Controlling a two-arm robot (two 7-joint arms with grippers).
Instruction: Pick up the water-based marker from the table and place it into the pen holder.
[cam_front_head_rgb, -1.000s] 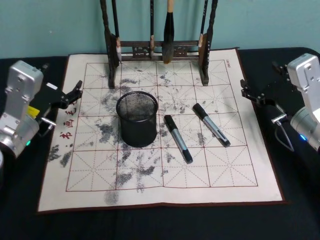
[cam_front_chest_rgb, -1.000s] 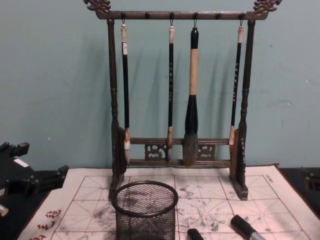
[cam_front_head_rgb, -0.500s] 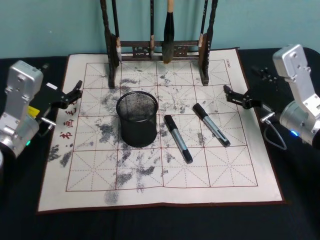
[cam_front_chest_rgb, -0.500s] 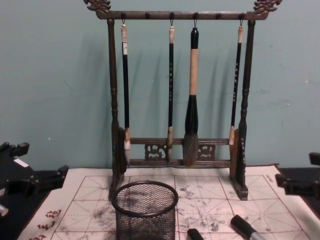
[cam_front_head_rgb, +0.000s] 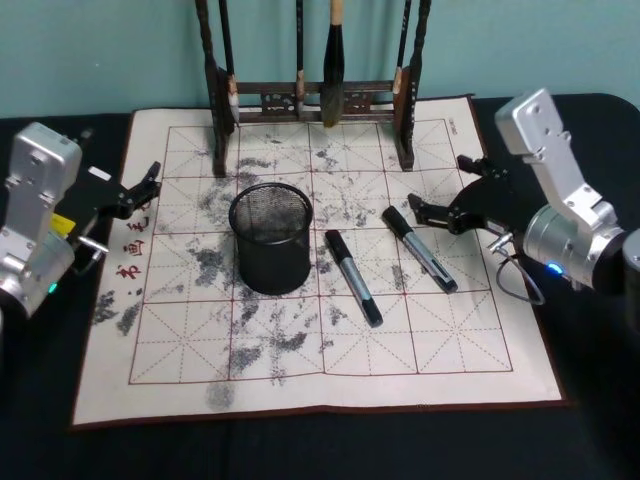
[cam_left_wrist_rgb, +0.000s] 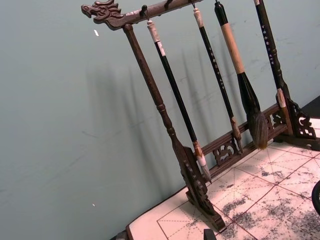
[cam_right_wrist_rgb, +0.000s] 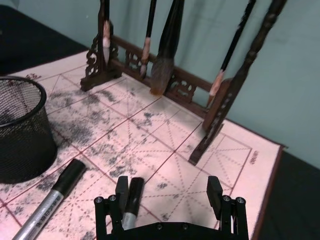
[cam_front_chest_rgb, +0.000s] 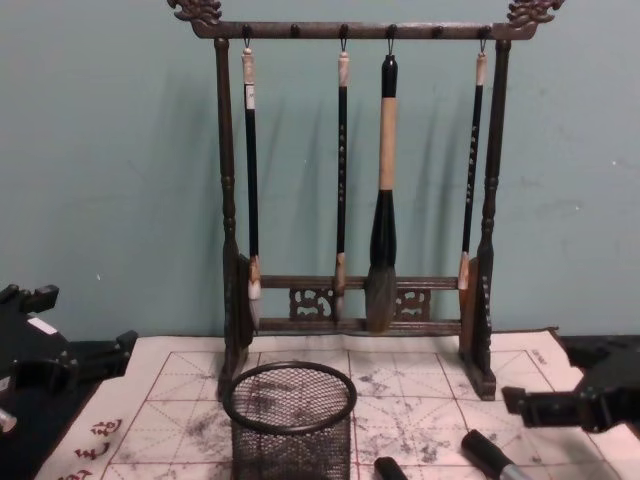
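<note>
1. The right marker (cam_front_head_rgb: 422, 250) is lying on the mat (cam_front_head_rgb: 450, 350) of the bench (cam_front_head_rgb: 600, 400), right of the pen holder (cam_front_head_rgb: 272, 262) and apart from it; its long axis is running from far-left, where the black cap is, to near-right; the left marker (cam_front_head_rgb: 354, 278) is lying roughly parallel, nearer the holder.
2. The right gripper (cam_front_head_rgb: 437, 182) is being held over the cap end, its fingers (cam_right_wrist_rgb: 121, 186) spread and empty; in the right wrist view the cap is showing by one finger, not midway, so the marker is lying left of the opening's middle; the opening is set roughly across the long axis.
3. The right arm is judged the nearer; a small leftward shift and a descent are being called for.
4. The left gripper (cam_front_head_rgb: 148, 185) is being parked at the mat's left edge, fingers apart, holding nothing.
</note>
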